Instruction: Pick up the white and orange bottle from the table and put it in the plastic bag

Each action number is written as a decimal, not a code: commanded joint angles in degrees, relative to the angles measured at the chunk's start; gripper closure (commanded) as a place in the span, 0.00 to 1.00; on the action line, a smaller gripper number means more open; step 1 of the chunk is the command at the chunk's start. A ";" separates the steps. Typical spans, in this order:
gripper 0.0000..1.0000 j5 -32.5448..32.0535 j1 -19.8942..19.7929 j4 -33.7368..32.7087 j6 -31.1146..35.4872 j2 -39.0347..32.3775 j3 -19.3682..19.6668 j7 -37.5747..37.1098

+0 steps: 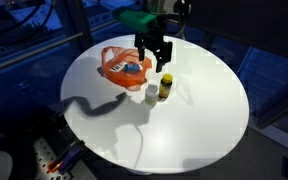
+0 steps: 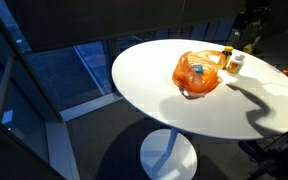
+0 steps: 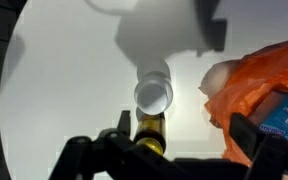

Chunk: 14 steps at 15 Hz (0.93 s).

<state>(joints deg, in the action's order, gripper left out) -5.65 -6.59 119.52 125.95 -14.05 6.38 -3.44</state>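
- Table (image 1: 214,110): round, white, spread beneath the gripper (image 1: 152,62).
- Bag (image 1: 121,68): orange, just beside the gripper, with a blue item (image 1: 131,68) inside.
- Gripper: jaws apart, empty, hanging above the table.
- White bottle (image 1: 151,93): upright on the table just below the gripper, outside the bag.
- Yellow bottle (image 1: 165,88): upright, just beside the white bottle.

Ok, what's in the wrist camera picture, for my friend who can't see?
Looking straight down, the open black gripper hangs over a white round table, with a white-capped bottle and a yellow bottle close by. A crumpled orange plastic bag holding a blue box lies at the right.
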 commanded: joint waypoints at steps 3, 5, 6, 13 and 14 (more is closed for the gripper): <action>0.00 3.41 -2.09 -2.14 -1.12 -4.18 0.40 4.35; 0.00 4.11 -2.80 -1.55 0.14 -4.72 0.41 5.35; 0.00 4.50 -3.17 -1.21 0.83 -4.87 0.41 5.86; 0.00 6.36 -4.38 0.02 6.00 -6.54 0.58 6.39; 0.00 6.84 -4.53 0.15 6.71 -6.85 0.48 6.52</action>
<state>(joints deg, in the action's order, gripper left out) -0.99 -10.26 119.51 130.52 -20.19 7.01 0.71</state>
